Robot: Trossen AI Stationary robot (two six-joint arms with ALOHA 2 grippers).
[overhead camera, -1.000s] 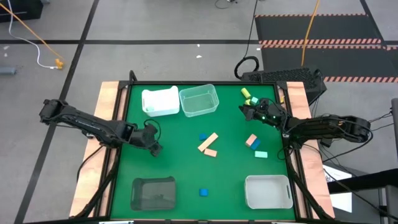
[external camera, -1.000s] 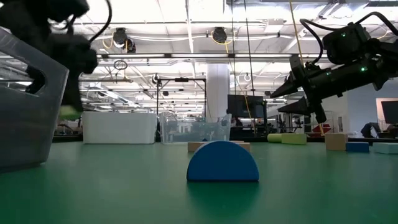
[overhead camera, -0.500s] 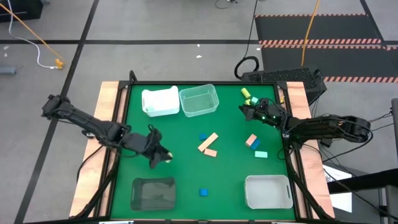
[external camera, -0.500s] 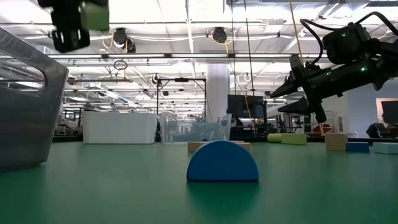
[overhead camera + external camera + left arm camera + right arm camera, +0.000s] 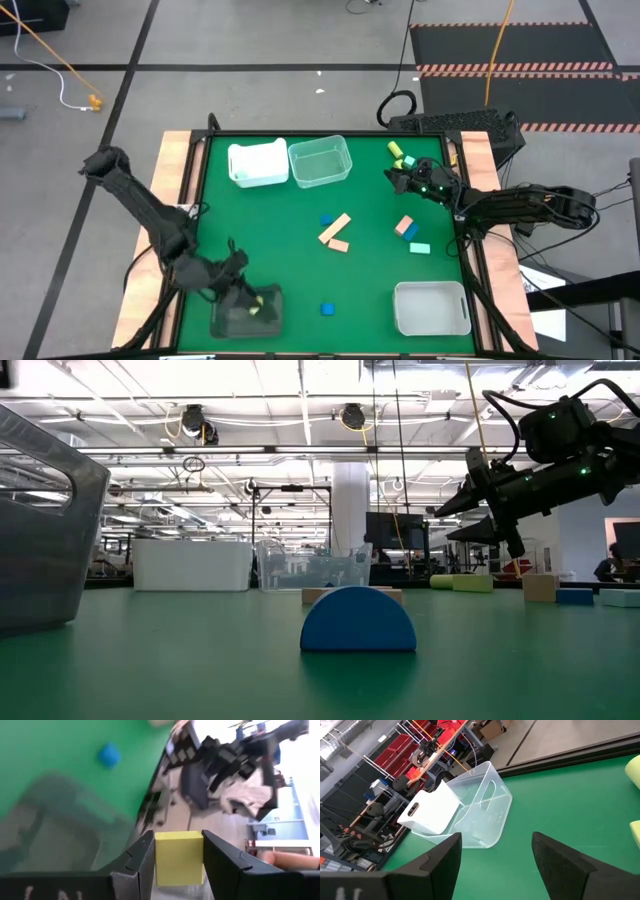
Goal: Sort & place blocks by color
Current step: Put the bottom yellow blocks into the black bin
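Observation:
My left gripper (image 5: 254, 304) is shut on a yellow-green block (image 5: 179, 857) and hangs over the dark bin (image 5: 232, 318) at the table's near left. My right gripper (image 5: 398, 180) is open and hovers near the far right, beside two yellow-green blocks (image 5: 401, 155). In the right wrist view its fingers (image 5: 495, 865) touch nothing. Lying flat on the green mat are two tan bars (image 5: 335, 232), a blue block (image 5: 326, 219), a tan, a blue and a teal block (image 5: 410, 235), and a blue half-round block (image 5: 358, 620) near the near edge. My left gripper pinches the yellow-green block by two opposite side faces (image 5: 159, 860), one finger (image 5: 142, 855) on each side. The block is lifted clear and sits square between the fingers, above the dark bin (image 5: 55, 820).
A white bin (image 5: 258, 163) and a clear bin (image 5: 320, 161) stand at the far edge. Another white bin (image 5: 432, 307) is at the near right. Wooden rails (image 5: 175, 180) border the mat. The mat between the bins holds only the scattered blocks.
My left gripper has carried the yellow-green block from the left middle of the table toward the near edge, stopping above the dark bin. It has passed out of the low view. The right arm has kept still.

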